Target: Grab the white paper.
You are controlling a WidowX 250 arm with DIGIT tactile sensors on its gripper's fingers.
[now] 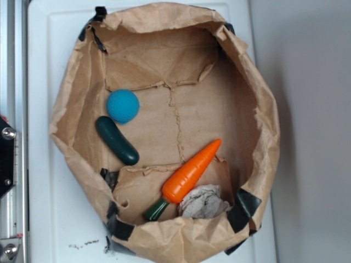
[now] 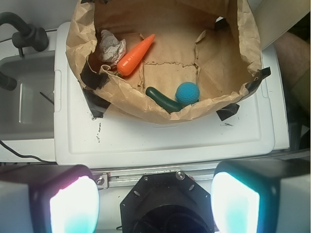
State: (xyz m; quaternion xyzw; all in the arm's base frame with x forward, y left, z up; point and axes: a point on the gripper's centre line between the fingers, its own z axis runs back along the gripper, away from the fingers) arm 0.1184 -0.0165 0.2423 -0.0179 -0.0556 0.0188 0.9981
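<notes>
Greyish-white paper (image 1: pixel 204 201), orange carrot (image 1: pixel 192 171), blue ball (image 1: pixel 122 106), dark green cucumber (image 1: pixel 117 140), brown bag (image 1: pixel 164 235) with black tape (image 1: pixel 244 210)

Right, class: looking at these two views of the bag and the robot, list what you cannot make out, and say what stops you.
- White paper: its underside, and whether it touches the carrot; they overlap in both views.
- Cucumber: lower edge hidden by the paper bag wall in the wrist view.
- Gripper: only blurred, glowing pads show at the bottom edge of the wrist view; fingertips cut off.
- Exterior view: the gripper is not visible.
</notes>
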